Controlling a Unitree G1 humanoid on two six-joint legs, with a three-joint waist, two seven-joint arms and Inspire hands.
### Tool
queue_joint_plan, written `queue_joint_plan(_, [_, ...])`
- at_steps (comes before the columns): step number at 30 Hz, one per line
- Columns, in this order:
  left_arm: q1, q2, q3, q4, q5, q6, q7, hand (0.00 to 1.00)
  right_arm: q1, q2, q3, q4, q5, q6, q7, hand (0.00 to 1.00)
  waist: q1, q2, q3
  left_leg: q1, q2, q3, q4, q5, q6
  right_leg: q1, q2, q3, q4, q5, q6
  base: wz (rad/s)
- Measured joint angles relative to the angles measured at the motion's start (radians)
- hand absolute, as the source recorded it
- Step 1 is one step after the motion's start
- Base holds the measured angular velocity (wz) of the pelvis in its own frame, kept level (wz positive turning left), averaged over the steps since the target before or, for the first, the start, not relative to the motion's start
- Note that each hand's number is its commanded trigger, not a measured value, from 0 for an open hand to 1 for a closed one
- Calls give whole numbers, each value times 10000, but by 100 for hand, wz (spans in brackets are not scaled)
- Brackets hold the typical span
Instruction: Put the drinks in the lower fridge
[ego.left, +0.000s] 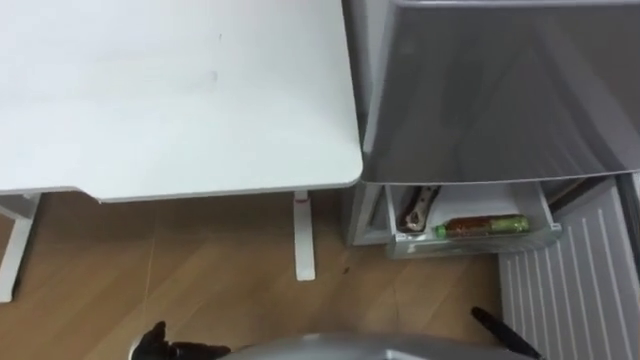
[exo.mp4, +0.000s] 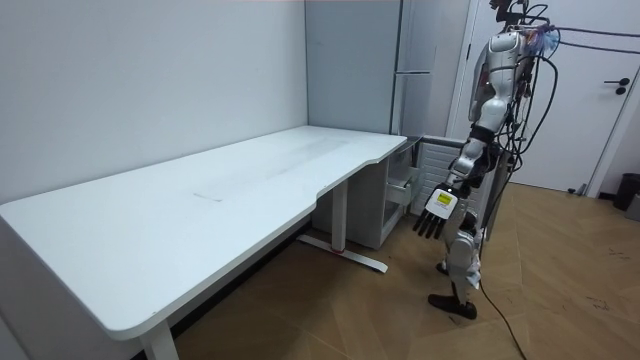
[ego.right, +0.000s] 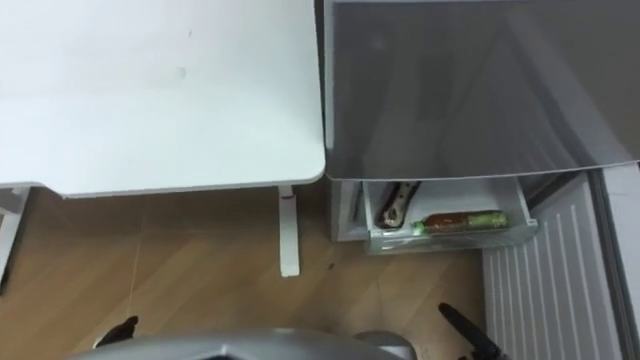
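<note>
Now | bottle (ego.left: 480, 226) in lower drawer (ego.left: 470, 244); left hand (exo.mp4: 437, 210) well apart, fingers seemingly relaxed

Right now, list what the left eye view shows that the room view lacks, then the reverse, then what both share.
Left eye view adds: a green-labelled bottle lying in the open lower drawer, with a darker item beside it.
Room view adds: the robot standing upright before the fridge, its left hand hanging open, and a white door behind it.
Both: the white table, the grey fridge and the wood floor.
</note>
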Motion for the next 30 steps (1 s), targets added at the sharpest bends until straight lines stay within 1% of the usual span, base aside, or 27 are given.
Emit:
queue_joint_plan(3, [58,0,0,-26,221,6,-23,0,1,0,-232,-145,17,-11,-286,0,-31,46,6,23,-1,18,-1,-26,6,-25,3,12,-12,-3,3,-1])
queue_joint_plan(4, [41,0,2,-26,390,4,-22,0,25,-3,-306,-307,74,-39,-387,0,-52,98,15,27,-2,19,-2,-32,8,-22,2,4,-13,-3,4,0])
queue_joint_plan(5, [42,-1,-6,-23,395,3,-22,0,27,-4,-401,-396,350,-134,-414,0,-103,75,-1,39,-2,25,-4,-37,11,3,2,0,-19,-5,5,0])
queue_joint_plan(8, [64,0,-5,-21,411,-59,-21,0,9,-9,-583,-554,1034,-400,-446,0,-142,163,-12,76,-1,29,-9,-44,9,56,2,7,-17,-19,0,0])
queue_joint_plan(11, [213,31,-6,-7,385,-184,-20,0,-36,-11,-584,-667,1544,-511,-397,0,-225,185,-7,64,2,31,-3,-45,6,51,1,-27,42,-54,-10,0])
queue_joint_plan(15, [332,53,-3,28,389,-233,-29,0,-33,-27,-794,-780,1929,-567,-310,0,-301,172,-11,7,-23,-8,45,-51,1,-4,-46,-122,159,-128,-4,3])
queue_joint_plan(17, [360,68,-3,27,468,-250,-28,0,-159,-46,-984,-797,2948,-592,-174,0,-265,171,-14,-131,-26,-2,109,-52,4,-163,-56,-122,187,-127,-4,0])
queue_joint_plan(18, [379,76,-3,28,534,-250,-29,0,-221,-52,-983,-797,3215,-626,-131,0,-265,174,-15,-176,-26,-5,129,-52,4,-215,-58,-124,202,-126,-6,0])
queue_joint_plan(19, [392,93,-2,34,571,-254,-28,0,-366,-55,-979,-796,3681,-711,5,0,-228,183,-30,-309,-27,-6,180,-51,4,-322,-71,-133,303,-128,-7,0])
queue_joint_plan(21, [247,124,-35,76,561,-270,-26,0,-689,-57,-948,-797,4084,-813,123,0,-212,199,-38,-629,-32,-13,348,-50,7,-651,-93,-150,437,-125,-14,0])
queue_joint_plan(22, [88,144,-114,300,562,-322,-30,0,-990,-54,-938,-804,4301,-897,180,0,-146,245,-42,-983,-50,-25,539,-52,10,-983,-151,-212,672,-138,-34,3])
queue_joint_plan(23, [-249,155,-233,593,582,-349,-34,0,-1324,-72,-947,-801,4630,-986,229,0,-24,334,-33,-1368,-68,-23,812,-52,11,-1405,-204,-216,958,-147,-49,0])
queue_joint_plan(24, [-444,154,-271,759,570,-380,-35,0,-1534,-89,-949,-789,4830,-1011,254,0,23,337,15,-1586,-76,-17,975,-53,13,-1636,-237,-219,1151,-160,-64,4])
queue_joint_plan(25, [-763,174,-426,1004,554,-476,-32,0,-1983,-105,-952,-770,5106,-1079,352,0,78,337,121,-2030,-93,-24,1276,-53,14,-2123,-299,-233,1561,-193,-82,4])
queue_joint_plan(26, [-1036,173,-533,1146,556,-487,-30,0,-2414,-115,-953,-736,5258,-1183,464,0,85,352,192,-2440,-112,-31,1550,-55,15,-2585,-346,-216,1931,-229,-99,5])
queue_joint_plan(27, [-1186,171,-619,1229,557,-490,-24,0,-2638,-120,-939,-724,5342,-1230,536,0,170,373,218,-2699,-120,-34,1695,-59,24,-2836,-370,-204,2091,-247,-115,0])
queue_joint_plan(28, [-1475,153,-776,1413,558,-537,-9,0,-3005,-127,-928,-700,5561,-1325,645,0,301,399,260,-3148,-122,-25,1982,-97,83,-3311,-388,-172,2350,-283,-157,0])
queue_joint_plan(29, [-1717,144,-901,1606,543,-646,-1,0,-3340,-122,-886,-657,5760,-1384,751,0,405,428,306,-3614,-118,-33,2298,-101,87,-3738,-409,-153,2653,-297,-180,0])
queue_joint_plan(30, [-1844,147,-932,1746,521,-715,10,0,-3445,-109,-834,-653,5870,-1397,784,0,479,428,313,-3827,-121,-31,2448,-107,90,-3971,-428,-134,2820,-323,-199,6])
